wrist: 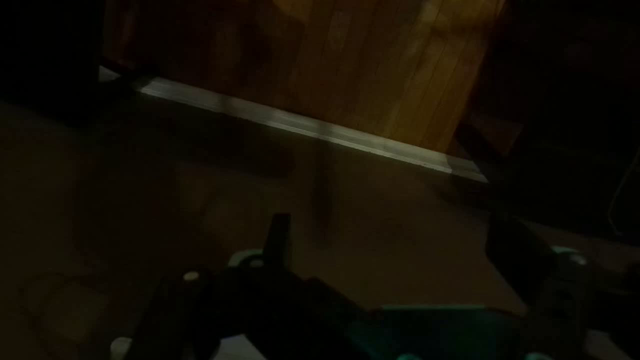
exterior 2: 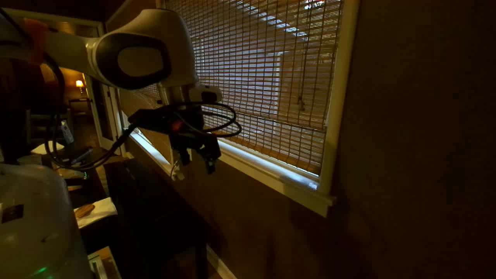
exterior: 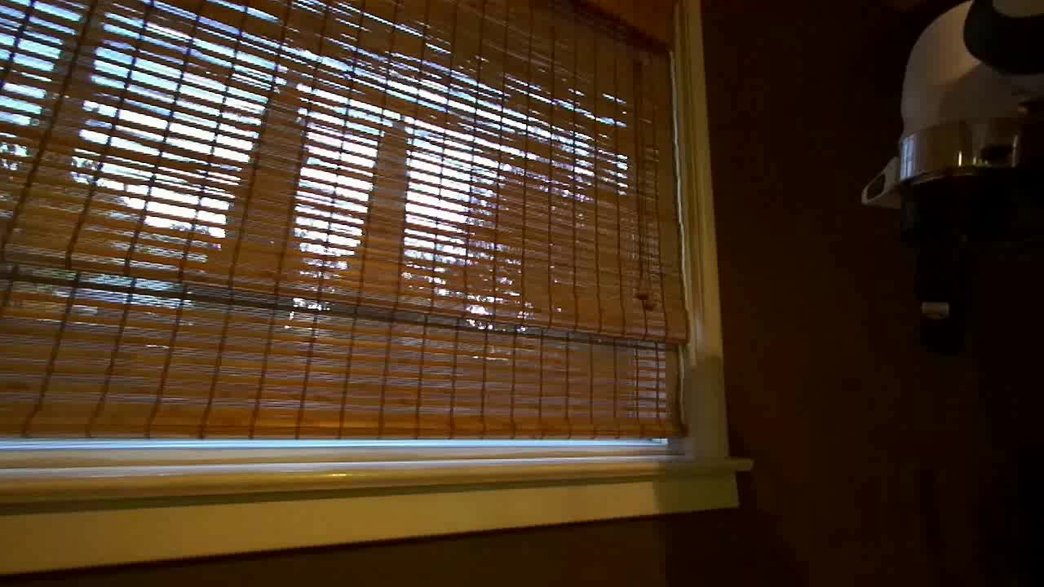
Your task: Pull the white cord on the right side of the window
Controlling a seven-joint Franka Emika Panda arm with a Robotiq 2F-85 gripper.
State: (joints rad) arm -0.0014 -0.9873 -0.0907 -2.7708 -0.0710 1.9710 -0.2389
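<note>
The white cord (exterior: pixel 676 155) is seen in an exterior view as a hair-thin line along the right edge of the bamboo blind (exterior: pixel 457 244), just beside the upright (exterior: pixel 708 261) of the window (exterior: pixel 326 453); in the dim light, where its lower end stops cannot be told. The blind is lowered almost to the sill (exterior: pixel 245 483). The claw (exterior 2: pixel 198 166) is pointed downward, well apart from the cord, and its fingers (wrist: pixel 280 240) are spread wide in the wrist view, with the brown wall (wrist: pixel 390 200) framed between them.
</note>
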